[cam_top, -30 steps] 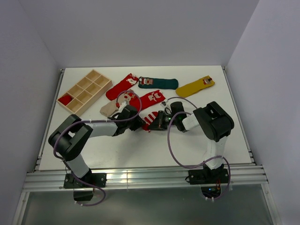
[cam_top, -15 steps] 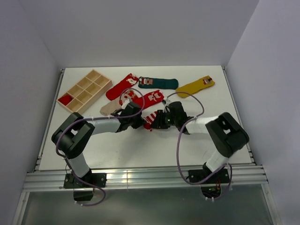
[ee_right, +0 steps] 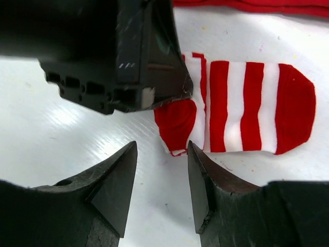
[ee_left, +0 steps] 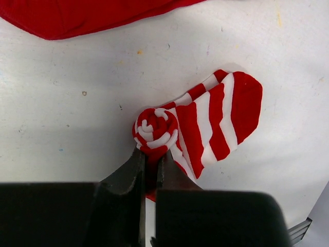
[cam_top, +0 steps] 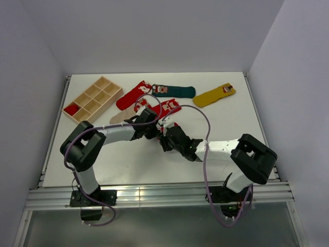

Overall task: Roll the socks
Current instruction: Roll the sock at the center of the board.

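Observation:
A red-and-white striped sock [ee_left: 216, 116] lies on the white table, one end wound into a small roll [ee_left: 155, 131]. My left gripper [ee_left: 151, 153] is shut on that rolled end. My right gripper [ee_right: 162, 146] stands open just short of the sock's red cuff [ee_right: 177, 121], touching nothing. Its view also shows the flat striped part [ee_right: 247, 108] and the left gripper's black body [ee_right: 103, 51]. From above, both grippers [cam_top: 156, 131] [cam_top: 166, 141] meet mid-table over the striped sock [cam_top: 167, 124].
Other socks lie behind: two red [cam_top: 133, 95] [cam_top: 165, 107], dark green [cam_top: 175, 91], mustard [cam_top: 213, 96], beige [cam_top: 117, 118]. A wooden compartment tray [cam_top: 92, 98] stands at the back left with something red in one corner cell.
My left gripper has shut on the sock's rolled end. My right gripper has opened, let go of the sock and swung round to its near side.

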